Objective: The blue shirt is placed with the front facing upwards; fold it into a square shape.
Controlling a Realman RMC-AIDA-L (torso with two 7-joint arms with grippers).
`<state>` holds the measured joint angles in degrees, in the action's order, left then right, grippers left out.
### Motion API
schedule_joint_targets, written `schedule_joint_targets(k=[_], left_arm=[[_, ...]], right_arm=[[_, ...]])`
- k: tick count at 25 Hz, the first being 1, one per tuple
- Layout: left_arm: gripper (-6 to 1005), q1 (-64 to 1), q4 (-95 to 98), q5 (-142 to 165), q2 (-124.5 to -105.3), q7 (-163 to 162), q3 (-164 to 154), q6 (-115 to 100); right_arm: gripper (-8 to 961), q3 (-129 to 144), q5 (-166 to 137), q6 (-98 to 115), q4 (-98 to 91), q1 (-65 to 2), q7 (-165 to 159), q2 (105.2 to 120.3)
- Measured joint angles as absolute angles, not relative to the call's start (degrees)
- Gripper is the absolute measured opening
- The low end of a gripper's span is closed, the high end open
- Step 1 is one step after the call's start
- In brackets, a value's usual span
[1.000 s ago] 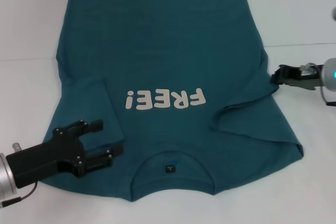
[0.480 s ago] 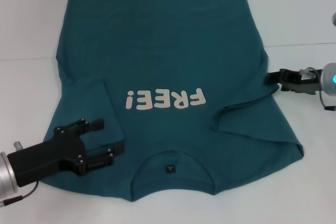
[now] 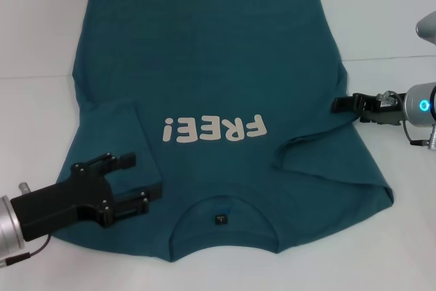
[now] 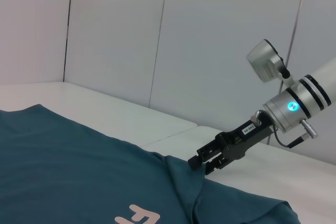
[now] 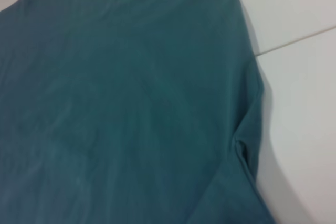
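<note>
Teal cotton, the blue shirt (image 3: 218, 100) lay front-up on the white worktop (image 3: 388, 25), both sleeves folded inward. Left gripper (image 3: 129, 182) hovered with jaws spread over the left sleeve; right gripper (image 3: 338, 104) reached the side edge, its jaws open, probably to pinch it.

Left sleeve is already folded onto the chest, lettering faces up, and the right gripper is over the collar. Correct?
Not quite. The head view shows the right gripper at the shirt's side edge by the right sleeve, not over the collar. The rest holds: the left sleeve lies folded onto the chest, with the left gripper at it, and the lettering faces up.
</note>
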<state>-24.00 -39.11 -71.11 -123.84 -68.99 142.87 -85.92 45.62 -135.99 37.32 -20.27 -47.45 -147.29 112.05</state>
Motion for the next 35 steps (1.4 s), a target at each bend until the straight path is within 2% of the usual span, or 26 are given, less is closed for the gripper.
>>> schedule_joint_targets(k=[6,12,22,25,35], left_arm=[[823,-24.1,-39.1,-71.1,-123.84,-69.0,142.7,-85.8],[823,-24.1,-39.1,-71.1,-123.84,-69.0,142.6,-85.7],[824,-24.1,-39.1,-71.1,-123.84,-68.9,142.6,-85.1],[825,-24.1,-39.1,-71.1,-123.84,-68.8,142.7,-85.1],[826,-24.1,-39.0,-71.1,-123.84,-68.8,142.8,-85.1]], right_arm=[[795,45.6,-135.7,37.2,-20.2,-47.7,-147.1,112.23],[582,45.8,-135.8,37.0,-20.5,-48.2,-145.5,112.94],[95,45.7,-135.7,35.3,-20.8,-48.7,-143.0,114.42],[24,45.7,-135.7,35.3,-21.2,-48.7,-142.8,114.57],[24,45.8,-135.5,35.8,-23.5,-48.8,-142.7,115.37]])
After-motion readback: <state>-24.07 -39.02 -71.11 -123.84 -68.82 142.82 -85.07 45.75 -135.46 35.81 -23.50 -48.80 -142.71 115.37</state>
